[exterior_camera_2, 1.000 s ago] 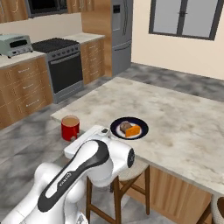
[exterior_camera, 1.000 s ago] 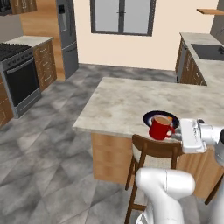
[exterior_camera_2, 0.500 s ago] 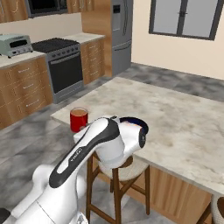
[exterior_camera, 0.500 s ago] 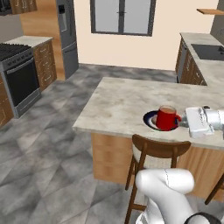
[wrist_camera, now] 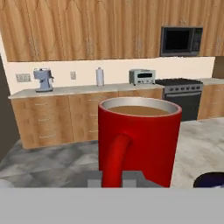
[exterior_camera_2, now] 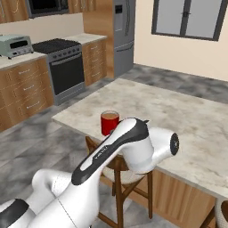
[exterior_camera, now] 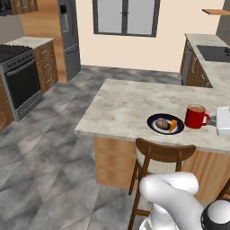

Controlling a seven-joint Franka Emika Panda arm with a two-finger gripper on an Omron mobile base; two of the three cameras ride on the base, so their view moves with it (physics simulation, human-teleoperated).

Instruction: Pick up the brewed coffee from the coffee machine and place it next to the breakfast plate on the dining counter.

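— Where's the brewed coffee (wrist_camera: pixel 139 142)?

— Closest thing in the hand view, centre frame: upright, long axis vertical, brown liquid to the rim, handle pointing straight at the camera (toward the bottom edge).

— And the jaws?

— Grey blocks sit at the mug's base either side of the handle; they clamp it.

— In the left base view?

— The mug (exterior_camera: pixel 195 117) is held in the air at right in front of the dining counter (exterior_camera: pixel 130 105), handle pointing right toward the white hand, just right of the breakfast plate (exterior_camera: pixel 165 124) with its bun and orange wedge.

— Further back?

— The coffee machine (wrist_camera: pixel 43 79) sits upper left in the hand view, on the far cabinet counter.
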